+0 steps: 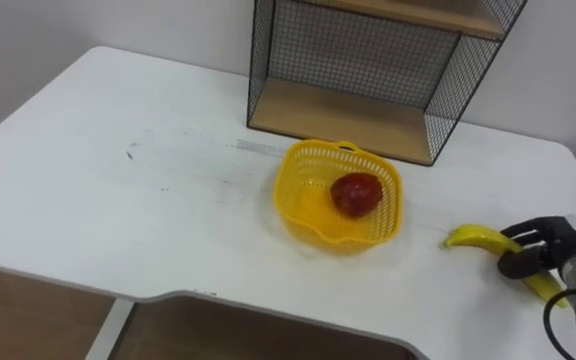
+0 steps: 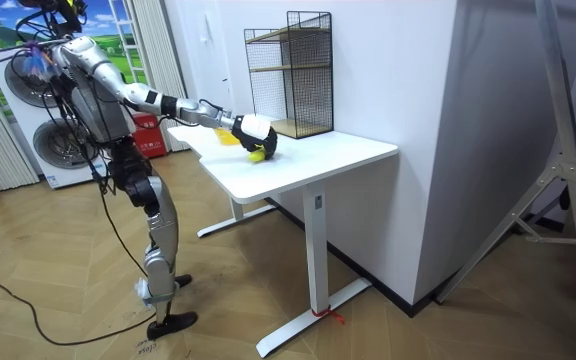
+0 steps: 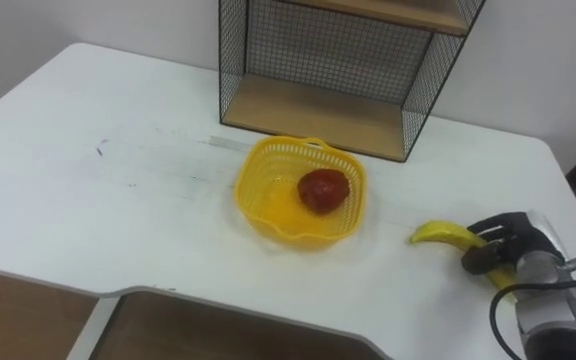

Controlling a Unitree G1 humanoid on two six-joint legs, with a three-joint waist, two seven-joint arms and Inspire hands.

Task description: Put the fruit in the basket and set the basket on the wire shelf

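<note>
A yellow plastic basket [image 1: 286,190] stands on the white table [image 1: 118,210] just in front of the wire shelf [image 1: 340,118]. A red apple [image 1: 356,193] lies inside it. To the basket's right a yellow banana [image 1: 476,238] rests at table height, its tip pointing toward the basket. My right hand [image 1: 545,252] comes in from the lower right, with fingers curled over the banana's middle and the thumb across its near side. In the room view the right hand [image 2: 255,130] reaches out over the table's near corner, in front of the shelf [image 2: 290,70].
The shelf has a wooden bottom board and a second board above, with black mesh sides. The table's front edge runs close below the basket. In the room view I stand at the table's long front side, with washing machines [image 2: 43,140] behind me.
</note>
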